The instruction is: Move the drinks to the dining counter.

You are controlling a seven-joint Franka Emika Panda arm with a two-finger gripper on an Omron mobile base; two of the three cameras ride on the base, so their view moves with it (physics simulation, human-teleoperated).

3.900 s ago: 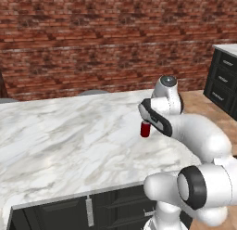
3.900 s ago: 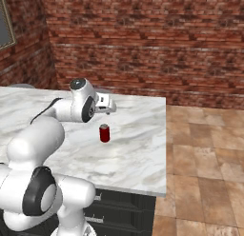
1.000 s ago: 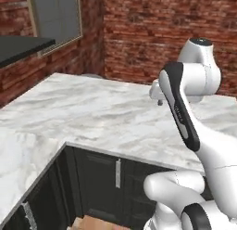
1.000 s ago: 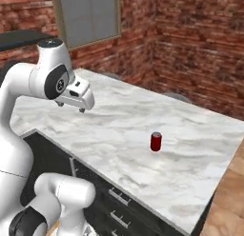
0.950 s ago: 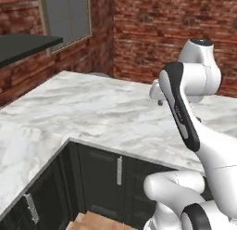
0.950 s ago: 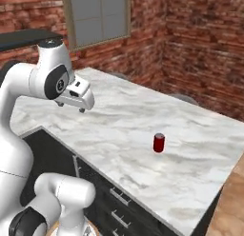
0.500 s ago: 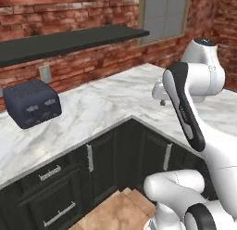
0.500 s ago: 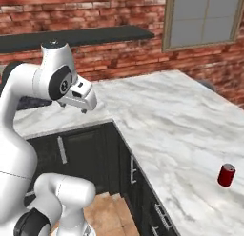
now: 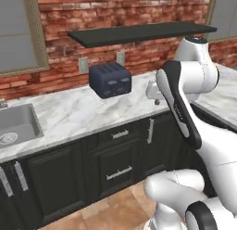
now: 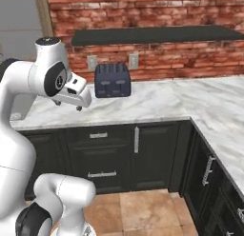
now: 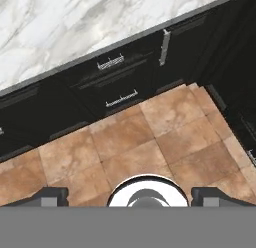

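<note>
Marble L-shaped table (image 9: 83, 114) on dark cabinets (image 10: 114, 154) w/ drawers, red brick wall (image 9: 125, 13) behind, dark shelf (image 9: 139, 33) above. Navy toaster (image 9: 110, 79) on table under shelf; steel sink (image 9: 16, 127) at left. Terracotta floor tiles (image 11: 150, 137) below. Gripper (image 10: 78, 103) hangs over floor in front of table, pointing down; fingers (image 11: 50, 196) spread wide w/ nothing between.

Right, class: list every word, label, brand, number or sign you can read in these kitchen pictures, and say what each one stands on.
None: nothing readable shows.
The toaster bears no lettering.
The wall outlets, the dark shelf and the drawers carry no marks.
</note>
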